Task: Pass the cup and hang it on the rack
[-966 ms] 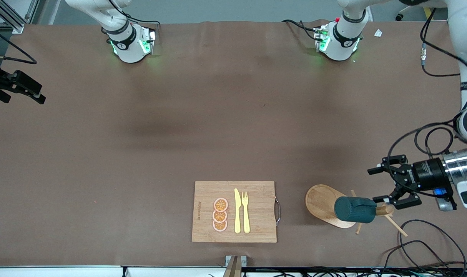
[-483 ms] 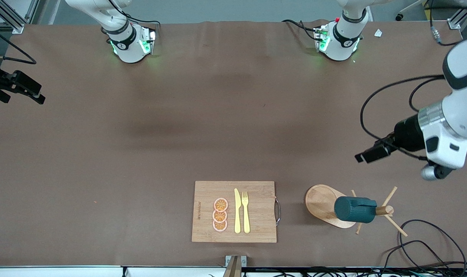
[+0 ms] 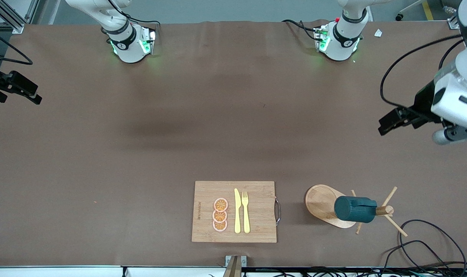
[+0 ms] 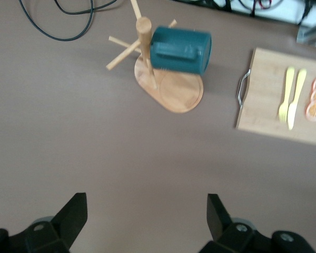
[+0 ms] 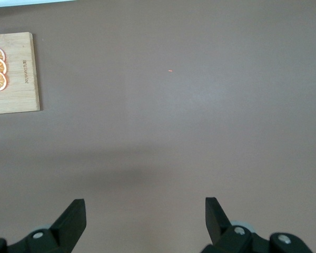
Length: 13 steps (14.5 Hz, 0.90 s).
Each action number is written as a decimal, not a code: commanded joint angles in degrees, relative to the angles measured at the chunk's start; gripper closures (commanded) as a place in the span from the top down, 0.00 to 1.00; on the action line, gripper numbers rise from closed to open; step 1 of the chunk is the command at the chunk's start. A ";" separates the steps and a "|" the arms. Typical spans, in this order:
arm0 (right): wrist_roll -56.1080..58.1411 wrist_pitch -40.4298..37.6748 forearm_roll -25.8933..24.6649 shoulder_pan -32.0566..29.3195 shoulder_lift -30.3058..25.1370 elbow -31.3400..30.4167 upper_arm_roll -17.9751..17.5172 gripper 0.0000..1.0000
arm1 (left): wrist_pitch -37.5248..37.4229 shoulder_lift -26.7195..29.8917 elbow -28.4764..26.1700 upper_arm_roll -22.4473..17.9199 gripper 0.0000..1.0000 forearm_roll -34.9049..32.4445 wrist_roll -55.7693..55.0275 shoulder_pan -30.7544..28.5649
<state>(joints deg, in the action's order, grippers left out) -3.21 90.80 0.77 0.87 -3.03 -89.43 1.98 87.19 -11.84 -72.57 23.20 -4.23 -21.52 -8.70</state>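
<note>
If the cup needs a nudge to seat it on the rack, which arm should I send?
Left. The left gripper, open, is over the rack's end of the table. The cup hangs there. The right gripper waits, open, at the right arm's end.

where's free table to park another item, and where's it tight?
Free: the wide bare stretch between the arm bases and the cutting board. Tight: beside the board, where the rack holds the cup, with cables nearby. Left gripper and right gripper hover, open.
</note>
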 commanded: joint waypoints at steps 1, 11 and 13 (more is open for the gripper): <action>-0.22 -0.45 -0.68 -0.95 -0.23 0.13 -1.02 1.00 | -3.34 6.02 -3.97 -10.66 1.00 -1.04 8.22 8.21; -0.22 -0.54 -0.77 -0.95 -0.23 -0.05 -0.93 1.00 | -2.03 20.01 -21.12 -19.24 1.00 3.61 15.46 11.95; -0.22 -0.54 -0.77 -0.95 -0.23 -0.05 -0.93 1.00 | -1.85 21.50 -22.70 -16.53 1.00 3.09 14.84 10.99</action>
<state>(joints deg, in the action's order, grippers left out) -3.21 90.65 0.77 0.85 -3.02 -89.45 1.88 83.80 6.37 -91.49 4.13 -1.40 -6.63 3.53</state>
